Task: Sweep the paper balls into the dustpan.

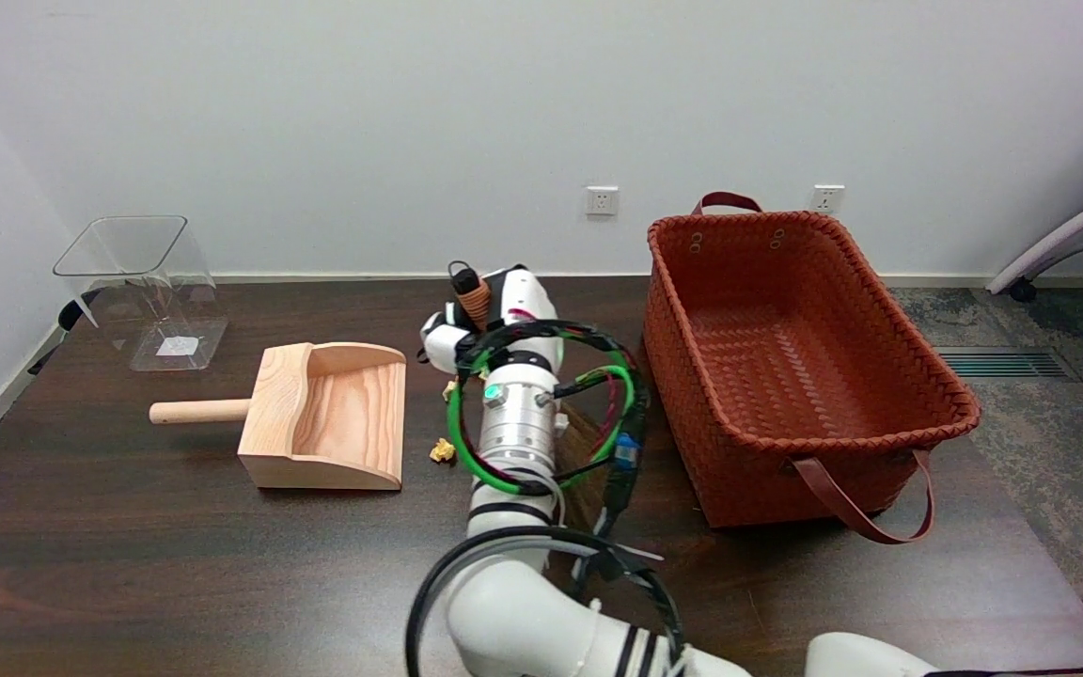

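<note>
The right hand (476,324) is gripping a brush handle (472,293), fingers closed around it. A paper ball (443,451) is lying on the table (175,564) just below-left of the hand, beside the wooden dustpan (330,418).

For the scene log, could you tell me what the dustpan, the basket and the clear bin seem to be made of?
Dustpan: looks like pale unpainted wood; grain lines show on its floor and walls, and its handle is a round dowel.
Basket: reddish-brown woven strips, probably plastic or faux leather; the plaited pattern shows, and its strap handles look leather-like.
Clear bin: transparent, glossy, rigid; plastic or acrylic, hard to tell which.
</note>
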Motion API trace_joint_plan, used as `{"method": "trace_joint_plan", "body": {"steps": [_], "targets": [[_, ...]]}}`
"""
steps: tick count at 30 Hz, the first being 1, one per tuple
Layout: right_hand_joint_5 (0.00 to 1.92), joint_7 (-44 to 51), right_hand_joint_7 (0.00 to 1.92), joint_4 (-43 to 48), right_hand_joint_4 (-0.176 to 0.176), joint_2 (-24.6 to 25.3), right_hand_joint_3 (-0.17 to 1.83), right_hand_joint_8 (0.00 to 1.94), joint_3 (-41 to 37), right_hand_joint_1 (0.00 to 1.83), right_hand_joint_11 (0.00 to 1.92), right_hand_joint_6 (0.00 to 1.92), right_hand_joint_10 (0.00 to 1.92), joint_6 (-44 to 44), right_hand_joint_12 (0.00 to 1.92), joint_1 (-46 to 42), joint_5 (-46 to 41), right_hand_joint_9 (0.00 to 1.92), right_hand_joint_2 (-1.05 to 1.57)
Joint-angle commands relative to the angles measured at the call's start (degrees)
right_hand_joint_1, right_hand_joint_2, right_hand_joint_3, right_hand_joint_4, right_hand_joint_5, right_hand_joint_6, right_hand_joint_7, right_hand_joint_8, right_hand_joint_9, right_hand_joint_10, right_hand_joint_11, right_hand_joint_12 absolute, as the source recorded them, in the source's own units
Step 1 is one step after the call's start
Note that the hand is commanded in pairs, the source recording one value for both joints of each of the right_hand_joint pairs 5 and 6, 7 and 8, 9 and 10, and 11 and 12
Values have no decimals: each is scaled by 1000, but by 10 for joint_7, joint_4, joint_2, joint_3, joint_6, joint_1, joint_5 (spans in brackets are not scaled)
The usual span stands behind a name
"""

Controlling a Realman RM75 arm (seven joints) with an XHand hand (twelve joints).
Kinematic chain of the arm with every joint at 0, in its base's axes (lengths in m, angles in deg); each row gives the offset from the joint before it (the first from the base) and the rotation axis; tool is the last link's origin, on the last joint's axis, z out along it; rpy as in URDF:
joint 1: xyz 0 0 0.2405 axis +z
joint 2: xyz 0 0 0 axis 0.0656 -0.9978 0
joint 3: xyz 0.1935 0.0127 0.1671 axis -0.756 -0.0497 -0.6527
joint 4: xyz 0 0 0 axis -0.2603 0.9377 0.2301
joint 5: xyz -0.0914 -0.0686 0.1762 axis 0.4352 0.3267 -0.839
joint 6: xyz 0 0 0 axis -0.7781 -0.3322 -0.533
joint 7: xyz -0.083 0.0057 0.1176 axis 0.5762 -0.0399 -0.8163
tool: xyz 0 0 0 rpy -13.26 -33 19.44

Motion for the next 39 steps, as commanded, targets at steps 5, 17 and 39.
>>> {"method": "trace_joint_plan", "body": {"steps": [5,17,39], "targets": [[1920,-167,1920,187,0,106,816,1920,-6,1365,1920,1920,1920,48,1920,98,16,1920,874],[1920,-272,1920,213,0,108,738,1920,-6,1324,1920,1920,1920,101,1920,115,12,1920,993],[1920,-435,1920,312,0,122,704,1920,-3,1298,1920,1920,1920,101,1920,162,20,1920,1007]]}}
